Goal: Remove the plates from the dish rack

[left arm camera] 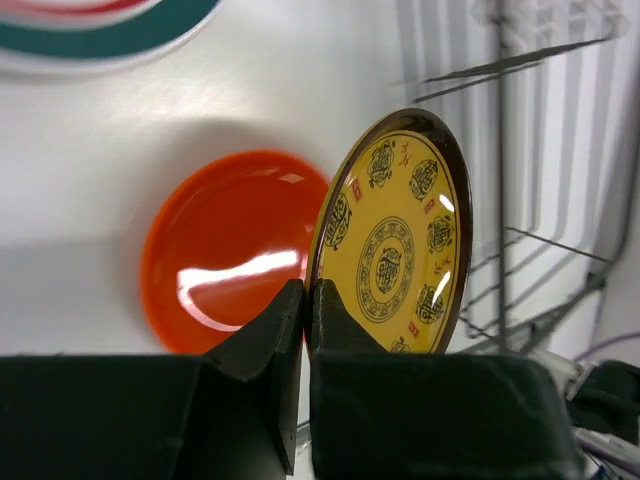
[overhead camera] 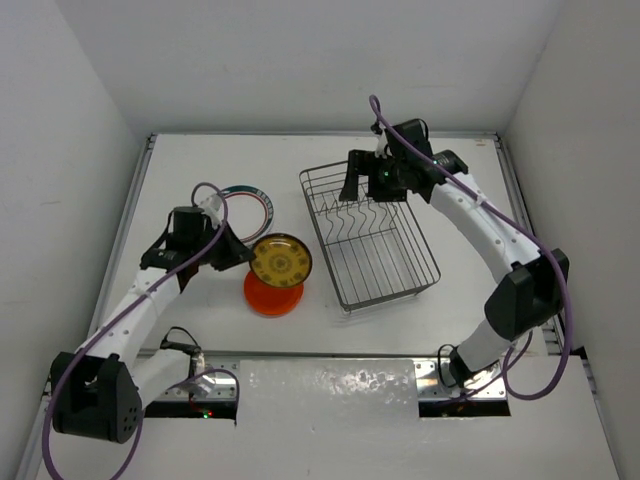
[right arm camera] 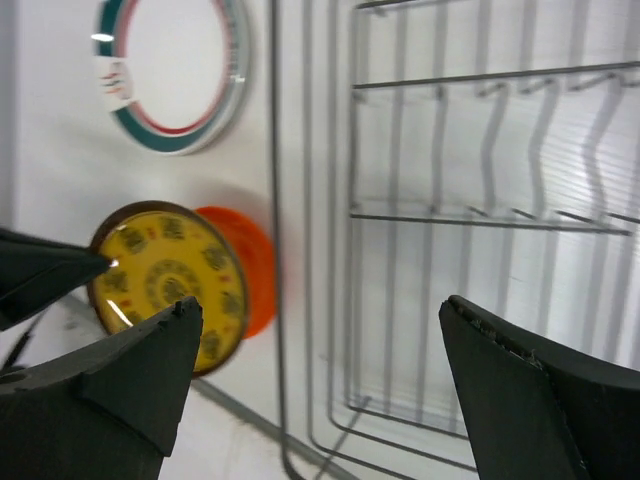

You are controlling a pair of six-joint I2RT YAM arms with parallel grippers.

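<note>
Left pincer [left arm camera: 305, 300] clamped on the rim of the yellow-centred plate [left arm camera: 395, 235] — the plate juts out past the fingertips, over the orange plate [left arm camera: 220, 250] on the bench [overhead camera: 200, 160], just left of the dish rack [overhead camera: 392, 291]. Right pincer [right arm camera: 320, 310] stands apart above the rack's far end. White ringed plate [right arm camera: 172, 80] lies flat on the bench — beyond the orange one.

Overhead view: white surface [overhead camera: 200, 160] walled on three sides. Angled right of centre lay dark wire dish rack [overhead camera: 385, 262]. Over rack's far end hovered right gripper [overhead camera: 366, 190], fingers apart. Left of rack, yellow-centred plate [overhead camera: 281, 260] overlapped far edge of orange plate [overhead camera: 268, 298]. At yellow-centred plate's left rim, left gripper [overhead camera: 238, 257] made contact. Beyond them lay white plate with green and red rings [overhead camera: 252, 200], partly hidden by left arm [overhead camera: 150, 290].
</note>
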